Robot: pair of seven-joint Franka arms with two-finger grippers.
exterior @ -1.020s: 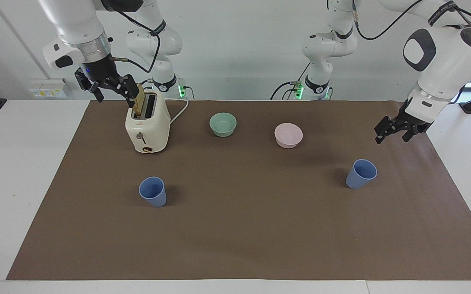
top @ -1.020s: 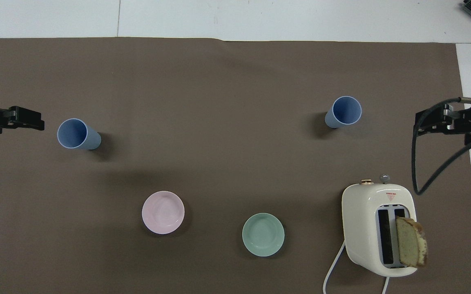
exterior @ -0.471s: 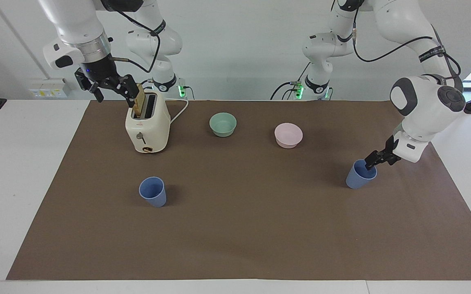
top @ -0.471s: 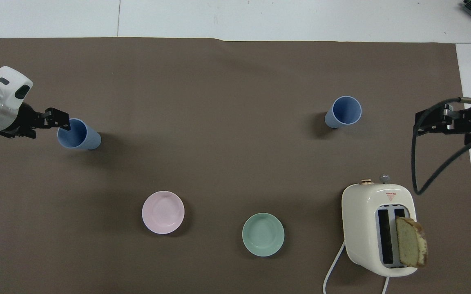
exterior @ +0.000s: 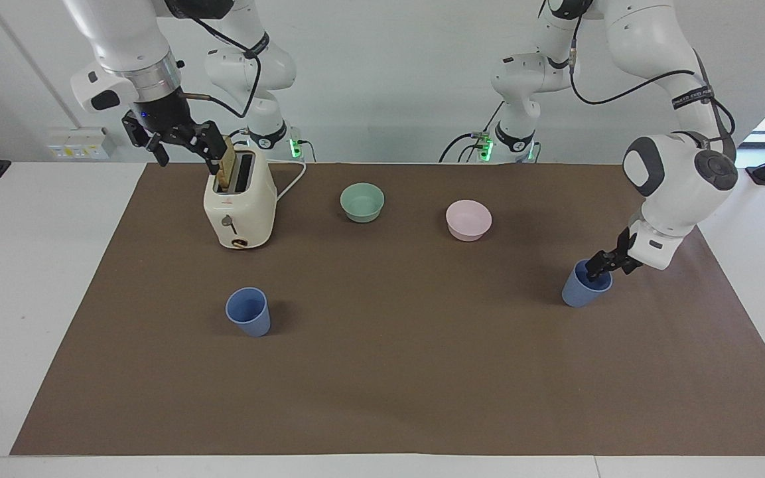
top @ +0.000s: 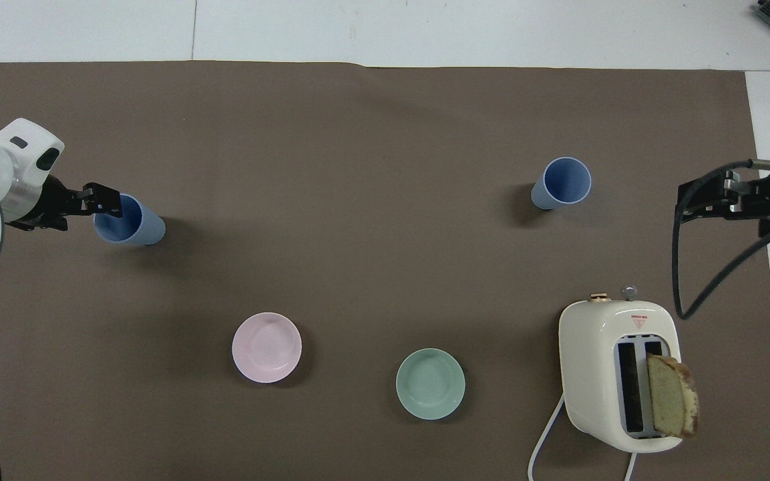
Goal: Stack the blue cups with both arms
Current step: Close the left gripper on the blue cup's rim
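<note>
Two small matte periwinkle-blue tapered cups stand upright on the brown paper mat [exterior: 382, 398], well apart from each other. I have the left gripper [exterior: 600, 269] down at the rim of the blue cup at the left arm's end of the table [exterior: 590, 316]; in the overhead view its fingertips [top: 107, 200] sit right at the edge of the cup's mouth. From what I can see the jaws are spread, straddling the cup's wall, though I cannot tell whether they are pressing on it. The cup rests on the mat.

The blue cup toward the right arm's end [exterior: 248, 311] stands alone, farther from the robots than the cream two-slot toaster [exterior: 239, 202], which has a slice of bread [exterior: 225, 164] sticking up out of one slot.

My right gripper [exterior: 180, 143] waits up in the air beside the top of the toaster, jaws apart and holding nothing.

Between the two cups, but nearer to the robots, sit a mint-green round bowl [exterior: 362, 201] and a pale pink round bowl [exterior: 468, 220], side by side with a gap between them.
</note>
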